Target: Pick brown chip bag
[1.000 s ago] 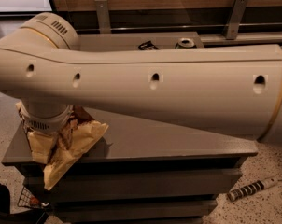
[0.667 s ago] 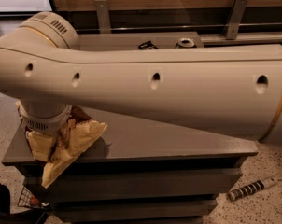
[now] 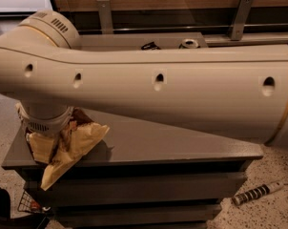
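The brown chip bag is crumpled at the left front corner of the grey table. It shows pale yellow edges and a bit of dark brown near the top, and its lower tip hangs over the table's edge. My gripper is at the end of the big cream arm, pointing down straight into the bag. The wrist and the bag's folds hide most of it. I cannot tell whether the bag rests on the table or hangs from the gripper.
A small black wrapper and a can lie on the table's far side, behind the arm. A striped stick-like object lies on the floor at right. A wire basket and a dark object sit on the floor at lower left.
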Controlling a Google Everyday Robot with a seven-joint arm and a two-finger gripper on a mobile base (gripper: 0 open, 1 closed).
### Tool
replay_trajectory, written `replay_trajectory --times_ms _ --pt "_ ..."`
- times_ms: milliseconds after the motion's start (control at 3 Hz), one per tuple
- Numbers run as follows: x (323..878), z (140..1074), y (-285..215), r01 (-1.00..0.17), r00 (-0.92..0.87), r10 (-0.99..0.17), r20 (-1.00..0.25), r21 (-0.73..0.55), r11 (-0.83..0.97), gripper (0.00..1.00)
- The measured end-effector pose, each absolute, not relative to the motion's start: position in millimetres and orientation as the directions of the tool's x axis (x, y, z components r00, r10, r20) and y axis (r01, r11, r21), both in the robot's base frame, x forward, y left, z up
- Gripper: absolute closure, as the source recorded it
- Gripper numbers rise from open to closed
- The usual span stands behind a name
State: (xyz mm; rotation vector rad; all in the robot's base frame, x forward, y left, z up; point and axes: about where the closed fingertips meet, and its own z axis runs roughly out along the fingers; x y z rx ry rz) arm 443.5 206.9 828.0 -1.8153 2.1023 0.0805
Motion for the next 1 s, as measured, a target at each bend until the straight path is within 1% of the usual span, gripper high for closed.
replay_trajectory --times_ms 333,667,1000 --pt "444 832 208 -0.968 -0.094 -0.944 -0.315 -0.194 0.161 1.0" --pt "445 856 202 -0.968 -0.039 -0.94 -0.34 -0.22 0.12 1.0" --pt "448 920 179 -0.958 0.051 -0.915 -0.4 -0.277 0.068 1.0"
